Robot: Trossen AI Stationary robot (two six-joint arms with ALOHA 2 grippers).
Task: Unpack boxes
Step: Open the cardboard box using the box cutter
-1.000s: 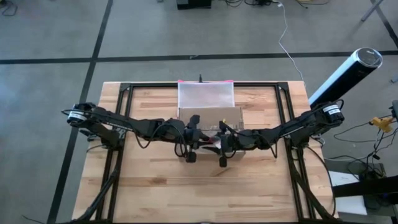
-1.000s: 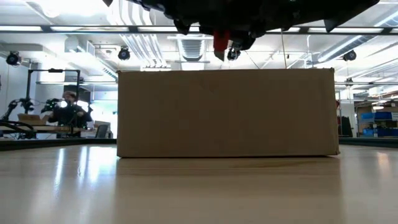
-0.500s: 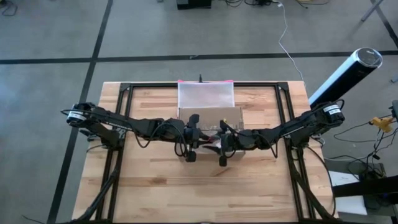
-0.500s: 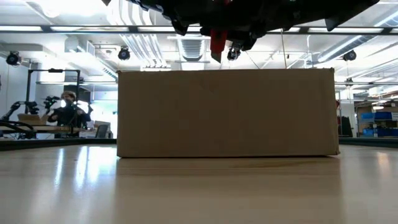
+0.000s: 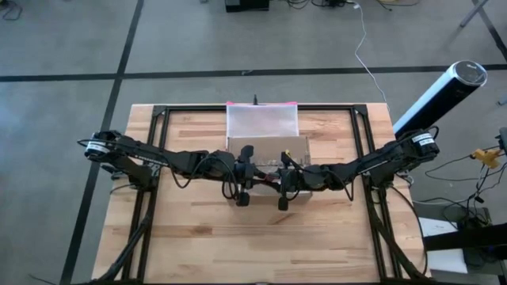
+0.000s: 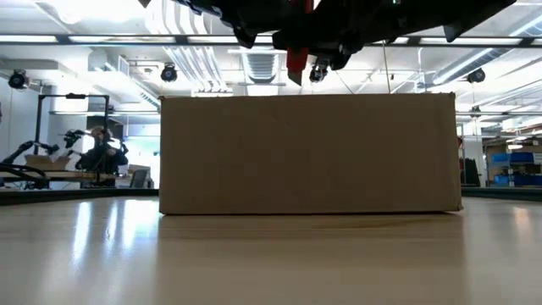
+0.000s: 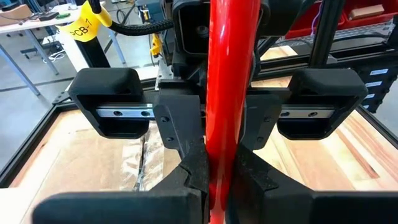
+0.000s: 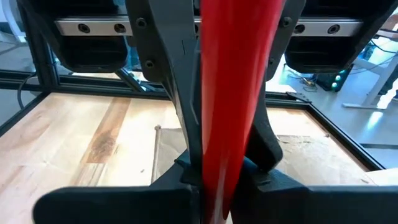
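The brown cardboard box (image 5: 298,146) (image 6: 309,152) rests flat on its bottom in the middle of the wooden table, with clear tape along its top seam (image 7: 140,168). Both arms meet just above it. My left gripper (image 5: 255,181) (image 7: 214,171) and my right gripper (image 5: 277,183) (image 8: 221,171) face each other, and both are shut on a long red tool (image 5: 268,181) (image 6: 296,61). A translucent pink-edged pouch (image 5: 262,120) lies against the box's far side. My left gripper pinches the red tool's shaft (image 7: 219,146) between its two fingers, coming level from the table's left, fingers along the shaft. The tool is clear of the box top. My right gripper pinches the same red shaft (image 8: 225,146) between its two fingers from the table's right, also along it. The tool spans between the two grippers above the box.
Black frame rails (image 5: 155,158) (image 5: 366,142) run along the table's left and right sides. Bare wood (image 5: 261,245) lies between the box and the near edge. A person (image 6: 97,152) sits at a bench far behind the table.
My right gripper has edged slightly toward the table's left, and the red tool has shifted a little with it above the box. The box has not moved.
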